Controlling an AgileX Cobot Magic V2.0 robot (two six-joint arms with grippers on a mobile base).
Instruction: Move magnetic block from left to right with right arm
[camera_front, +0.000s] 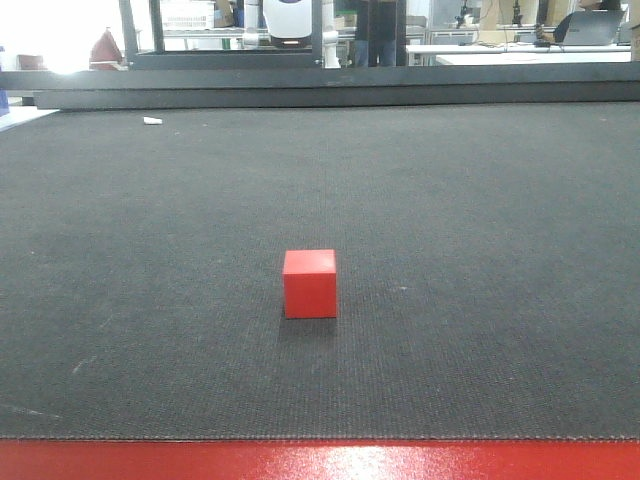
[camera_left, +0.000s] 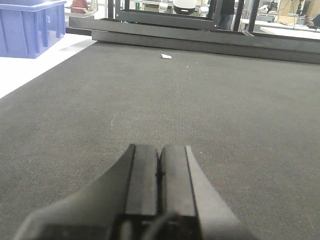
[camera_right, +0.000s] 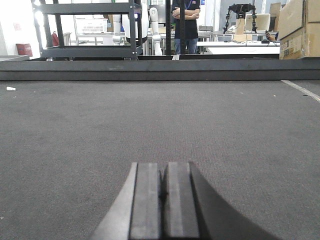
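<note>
While the front view shows the magnetic block (camera_front: 310, 285) sitting alone on the dark mat (camera_front: 480, 230), about mid-width and toward the front edge, no arm appears there. Left wrist view: left gripper (camera_left: 159, 175) pressed closed, holding nothing; block out of sight. Right wrist view: right gripper (camera_right: 161, 185) likewise closed on nothing, only mat ahead. Judgement: reach not begun; right fingers should spread first, probably swing leftward, straddle two flat faces squarely, then close gently

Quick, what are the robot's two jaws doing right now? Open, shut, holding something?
Left gripper: jaws closed, holding nothing.
Right gripper: jaws closed, holding nothing.
</note>
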